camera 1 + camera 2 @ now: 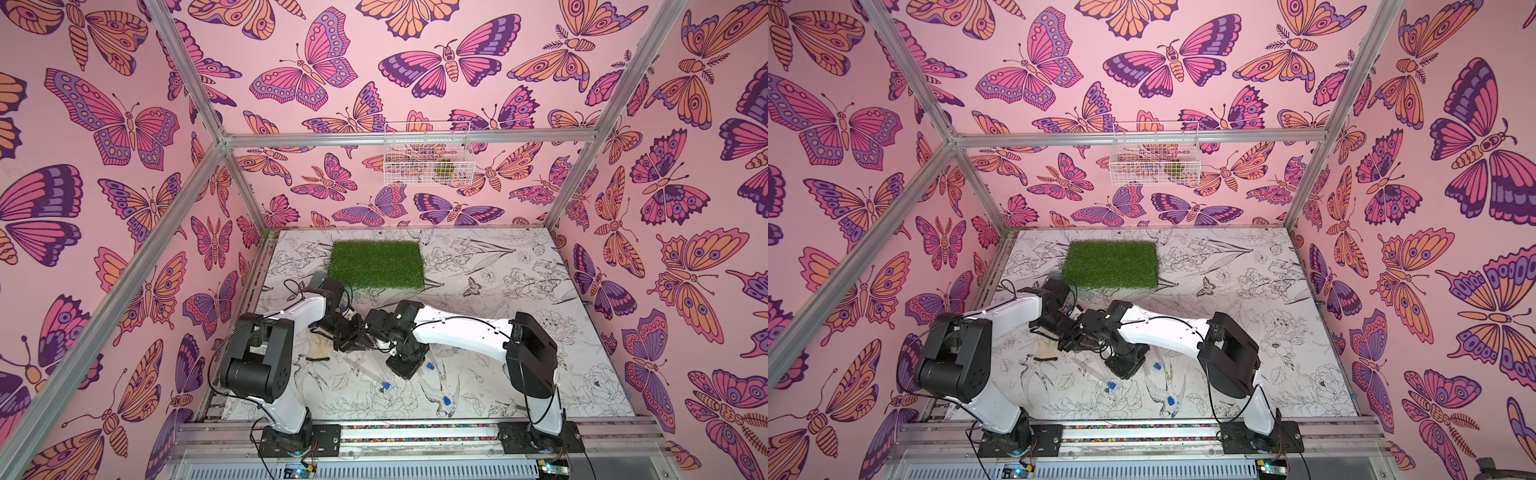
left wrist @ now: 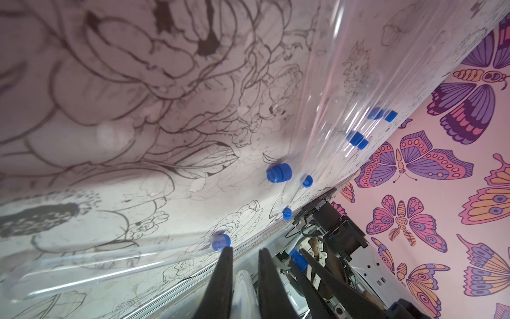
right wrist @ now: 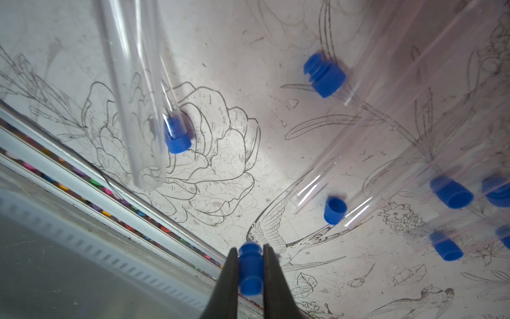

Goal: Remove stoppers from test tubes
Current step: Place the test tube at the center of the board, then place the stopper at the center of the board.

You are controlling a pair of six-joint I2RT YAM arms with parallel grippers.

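In the right wrist view my right gripper [image 3: 249,248] is shut on a blue stopper [image 3: 249,272], held clear of any tube. My left gripper [image 2: 245,250] is shut on a clear test tube [image 2: 242,290] that runs between its fingers. In both top views the two grippers meet above the table's middle [image 1: 359,330] [image 1: 1084,332]. The left wrist view shows the held stopper [image 2: 298,258] just beside the left fingers. Several more test tubes lie on the table, some stoppered [image 3: 176,135] [image 3: 451,193]. Loose stoppers [image 3: 334,210] [image 3: 325,74] lie near open tube mouths.
A green turf mat [image 1: 376,264] lies at the back of the table. A white wire basket [image 1: 428,153] hangs on the back wall. A metal rail [image 1: 415,432] runs along the front edge. A tan object [image 1: 320,347] lies under the left arm.
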